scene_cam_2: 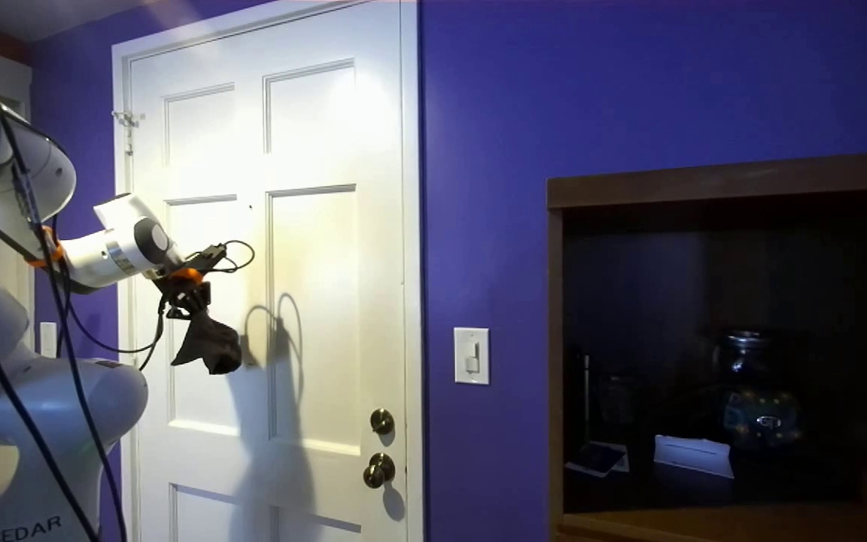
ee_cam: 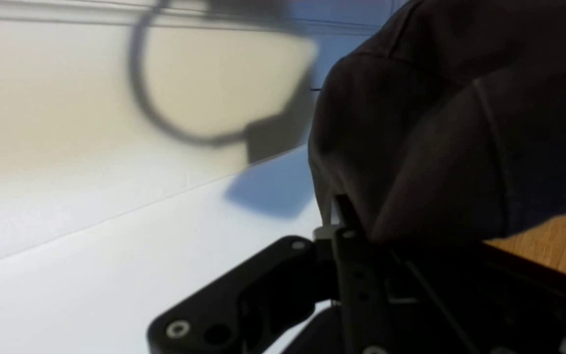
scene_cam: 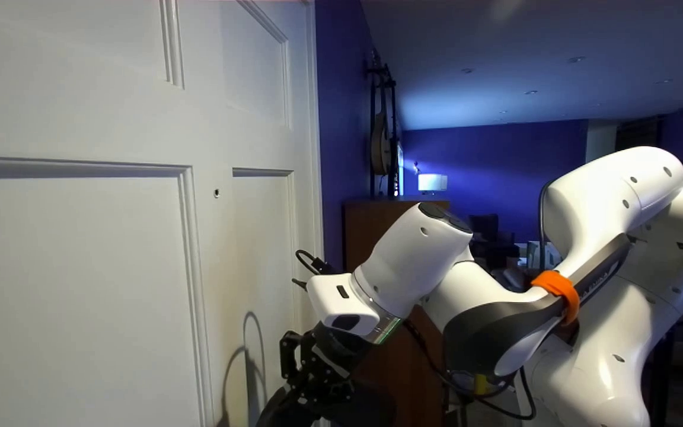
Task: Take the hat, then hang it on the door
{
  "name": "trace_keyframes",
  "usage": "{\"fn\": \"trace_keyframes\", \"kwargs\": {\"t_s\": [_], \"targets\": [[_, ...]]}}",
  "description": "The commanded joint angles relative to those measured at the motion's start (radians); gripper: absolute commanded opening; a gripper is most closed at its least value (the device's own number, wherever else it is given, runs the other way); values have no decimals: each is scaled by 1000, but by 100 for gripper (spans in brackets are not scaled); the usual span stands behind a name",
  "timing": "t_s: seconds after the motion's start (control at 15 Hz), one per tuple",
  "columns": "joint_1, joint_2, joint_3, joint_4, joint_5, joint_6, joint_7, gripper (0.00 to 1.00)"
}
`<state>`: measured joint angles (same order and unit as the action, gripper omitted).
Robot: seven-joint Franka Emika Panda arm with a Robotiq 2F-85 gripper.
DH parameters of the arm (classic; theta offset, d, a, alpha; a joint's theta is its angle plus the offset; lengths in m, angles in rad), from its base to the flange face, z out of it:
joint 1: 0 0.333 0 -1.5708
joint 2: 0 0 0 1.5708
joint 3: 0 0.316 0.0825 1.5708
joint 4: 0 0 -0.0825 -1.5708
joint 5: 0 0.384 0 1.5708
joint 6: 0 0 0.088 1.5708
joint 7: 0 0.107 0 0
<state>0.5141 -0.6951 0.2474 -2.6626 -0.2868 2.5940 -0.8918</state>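
Dark cloth hat [ee_cam: 425, 147] hangs pinched in the closed pincer [scene_cam_2: 194, 305], drooping below it in an exterior view. Taking looks done; hanging is left: the white panelled door [scene_cam_2: 313, 263] stands beyond the pincer, and nothing visible fastens the hat to it.

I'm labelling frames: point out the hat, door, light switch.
Hat [scene_cam_2: 211, 344]: in an exterior view, its cloth.
Door [scene_cam_2: 313, 256]: in an exterior view, a panel.
Light switch [scene_cam_2: 472, 359]: in an exterior view, its toggle.
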Motion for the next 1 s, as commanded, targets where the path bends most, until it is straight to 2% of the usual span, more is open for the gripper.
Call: {"fn": "trace_keyframes", "kwargs": {"t_s": [0.0, 0.4, 0.93], "targets": [[-26, -26, 9, 9, -62, -16, -6, 1], [-32, -22, -29, 26, -107, 3, -92, 1], [-16, 38, -118, 54, -72, 98, -244, 1]]}}
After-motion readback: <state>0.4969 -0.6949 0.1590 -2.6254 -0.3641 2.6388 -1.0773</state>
